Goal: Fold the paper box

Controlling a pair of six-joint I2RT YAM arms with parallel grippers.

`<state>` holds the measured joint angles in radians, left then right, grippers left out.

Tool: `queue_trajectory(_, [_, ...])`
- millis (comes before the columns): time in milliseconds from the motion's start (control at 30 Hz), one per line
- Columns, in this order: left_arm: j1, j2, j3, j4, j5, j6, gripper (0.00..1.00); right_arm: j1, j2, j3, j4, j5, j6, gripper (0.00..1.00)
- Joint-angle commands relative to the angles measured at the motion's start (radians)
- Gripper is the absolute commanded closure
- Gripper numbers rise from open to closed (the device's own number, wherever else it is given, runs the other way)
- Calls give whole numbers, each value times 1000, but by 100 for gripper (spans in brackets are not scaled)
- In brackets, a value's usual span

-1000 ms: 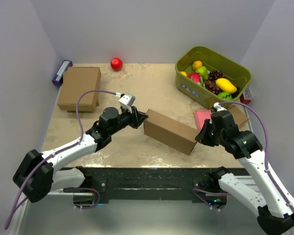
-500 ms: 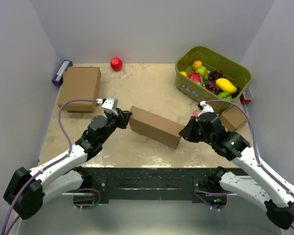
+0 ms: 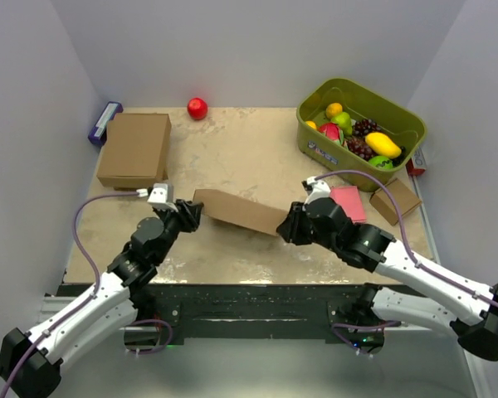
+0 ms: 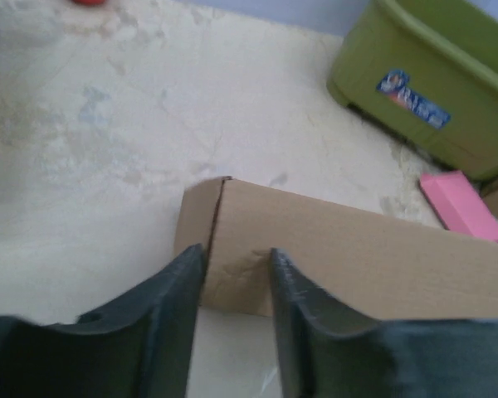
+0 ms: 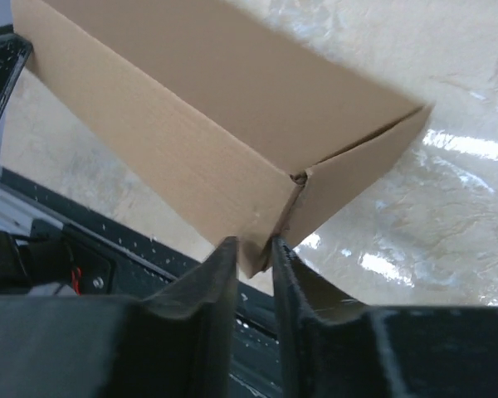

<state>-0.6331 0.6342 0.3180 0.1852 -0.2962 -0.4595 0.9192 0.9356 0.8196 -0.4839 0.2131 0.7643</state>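
Top view: paper box [image 3: 239,211] raised closed above table [image 3: 232,157], bridging left end effector [image 3: 188,214] and right end effector [image 3: 287,225].
Left wrist: jaws narrow astride end corner, cannot tell if gripping; cardboard showing crease, risking crush.
Right wrist: jaws narrow, lower corner sitting between fingertips [image 5: 222,264], cannot tell if clamped; uneven release risking box tipping as it drops.
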Motion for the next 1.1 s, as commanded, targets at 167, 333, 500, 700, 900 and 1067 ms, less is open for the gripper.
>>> queue_trajectory(167, [-40,-119,-7,-340,215,-105,17,58,-98,-71,67,-63,46,31])
queue_trajectory(333, [-39,-71,84,-296,212,-68,0,53,-90,-47,74,-17,9,11])
queue_trajectory(500, [4,120,182,-227,225,-1,0,-215,-20,-83,192,-157,-101,7])
queue_trajectory(700, [234,228,308,-182,385,71,0,-486,-6,-68,292,-244,-261,6])
queue_trajectory(900, [274,193,496,-349,240,191,0,-579,-115,-7,228,-178,-375,4])
queue_trajectory(1067, [274,90,500,-374,189,219,0,-579,-207,26,179,-84,-445,1])
